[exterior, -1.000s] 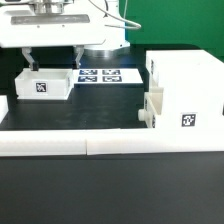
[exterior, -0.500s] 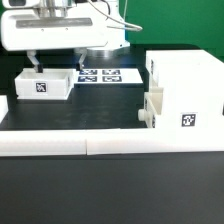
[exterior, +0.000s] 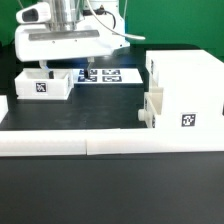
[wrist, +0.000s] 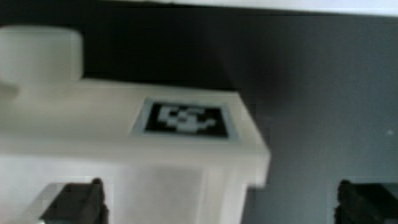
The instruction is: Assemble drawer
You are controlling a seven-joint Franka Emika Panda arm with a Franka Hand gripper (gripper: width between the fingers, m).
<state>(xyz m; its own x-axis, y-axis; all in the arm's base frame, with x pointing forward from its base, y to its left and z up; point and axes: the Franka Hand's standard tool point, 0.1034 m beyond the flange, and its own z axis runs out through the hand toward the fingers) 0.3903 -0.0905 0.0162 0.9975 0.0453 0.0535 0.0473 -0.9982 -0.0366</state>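
Note:
A small white open-top tray (exterior: pixel 45 86) with a black-and-white marker lies at the exterior view's left. My gripper (exterior: pixel 66 72) hangs open just above its right end, holding nothing. In the wrist view the tray (wrist: pixel 125 150) fills the left and lower part, with its marker (wrist: pixel 187 117) and round knob (wrist: pixel 45 55) showing. The gripper (wrist: pixel 222 205) has dark fingertips (wrist: pixel 75 203) spread wide, with the tray's edge below and between them. The tall white housing (exterior: pixel 185 85) stands at the exterior view's right. A second tray (exterior: pixel 152 108) sits partly inside its open front.
The marker board (exterior: pixel 110 75) lies flat behind the tray, partly hidden by my gripper. A long low white border wall (exterior: pixel 110 143) runs along the front. The table top is black, and a green backdrop stands behind.
My gripper has moved toward the exterior view's right and come lower, from over the tray's left part to over its right end. The tray and housing have not moved.

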